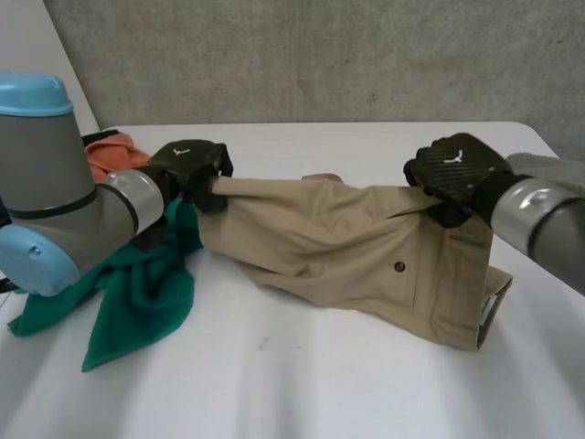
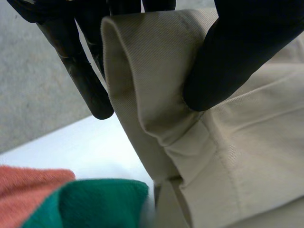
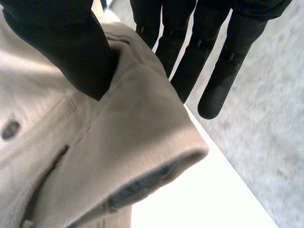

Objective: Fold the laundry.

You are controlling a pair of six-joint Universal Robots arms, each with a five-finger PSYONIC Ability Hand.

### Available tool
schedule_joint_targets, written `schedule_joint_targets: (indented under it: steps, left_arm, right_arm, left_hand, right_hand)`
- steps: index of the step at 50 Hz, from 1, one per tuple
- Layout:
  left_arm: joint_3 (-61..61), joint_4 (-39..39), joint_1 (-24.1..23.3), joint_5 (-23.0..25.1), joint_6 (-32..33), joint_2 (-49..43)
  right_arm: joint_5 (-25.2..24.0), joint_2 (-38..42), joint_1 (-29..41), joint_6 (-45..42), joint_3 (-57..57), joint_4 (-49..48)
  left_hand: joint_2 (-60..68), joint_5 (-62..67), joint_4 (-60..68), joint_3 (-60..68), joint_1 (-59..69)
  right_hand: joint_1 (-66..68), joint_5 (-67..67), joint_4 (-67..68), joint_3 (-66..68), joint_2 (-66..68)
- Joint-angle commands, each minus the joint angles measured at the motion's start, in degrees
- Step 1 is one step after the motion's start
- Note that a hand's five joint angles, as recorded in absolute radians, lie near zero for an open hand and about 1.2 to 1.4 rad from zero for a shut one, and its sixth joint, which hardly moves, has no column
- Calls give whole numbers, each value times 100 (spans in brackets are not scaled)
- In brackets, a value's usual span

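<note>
Over the white table (image 1: pixel 320 393) we grip the soft, saggy tan shirt (image 1: pixel 347 247) by its sturdy hemmed edges, left hand (image 1: pixel 187 165) and right hand (image 1: pixel 452 169) both pinching.

Orange cloth (image 1: pixel 111 153) — mostly behind the left arm (image 1: pixel 57 174), perhaps partly under the green cloth (image 1: pixel 137 302)

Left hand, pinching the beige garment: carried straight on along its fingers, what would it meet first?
Probably more of the beige garment itself, just past the fingertips of the left hand. Depth is unclear, and the green cloth lies below and behind the hand.
</note>
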Motion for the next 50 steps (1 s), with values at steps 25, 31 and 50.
schedule_joint_targets:
  steps: [25,31,50]
  left_arm:
    - [1678,3266,192,-223,-290,-811]
    - [472,2791,-1,-364,-53,-794]
    - [-2122,-654,-792,-883,1583,911]
  right_arm:
    - [1166,1654,731,1575,-2249,-3755]
    - [1025,2093,687,1294,-1606,-3237]
    - [709,909,37,-912,195,586]
  left_hand:
    - [1149,1377,1137,1194,1283]
    - [1149,1377,1137,1194,1283]
    - [1149,1377,1137,1194,1283]
  right_hand:
    - [1599,1438,1151,1203,1268]
    - [1599,1438,1151,1203,1268]
    - [1599,1438,1151,1203,1268]
